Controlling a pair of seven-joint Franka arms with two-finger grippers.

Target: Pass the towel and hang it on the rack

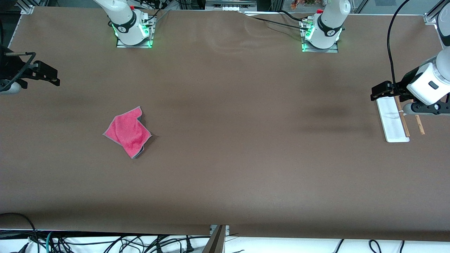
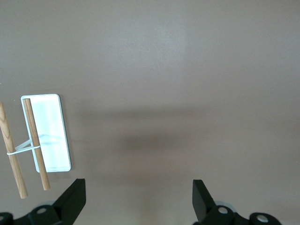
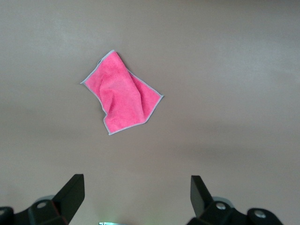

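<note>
The towel (image 1: 128, 131) is a crumpled pink-red cloth with a grey trim. It lies flat on the brown table toward the right arm's end and also shows in the right wrist view (image 3: 124, 96). My right gripper (image 1: 52, 75) (image 3: 136, 185) hangs open and empty over the table's end, well apart from the towel. The rack (image 1: 393, 119) (image 2: 47, 136) has a white base and two brown rods (image 2: 36, 143) and lies at the left arm's end. My left gripper (image 1: 381, 90) (image 2: 138, 187) is open and empty, hovering by the rack's end farther from the front camera.
The two arm bases (image 1: 133, 35) (image 1: 320, 38) stand on plates with green lights along the table edge farthest from the front camera. Cables (image 1: 105, 242) hang below the nearest edge. A black cable (image 1: 390, 42) loops above the left arm's wrist.
</note>
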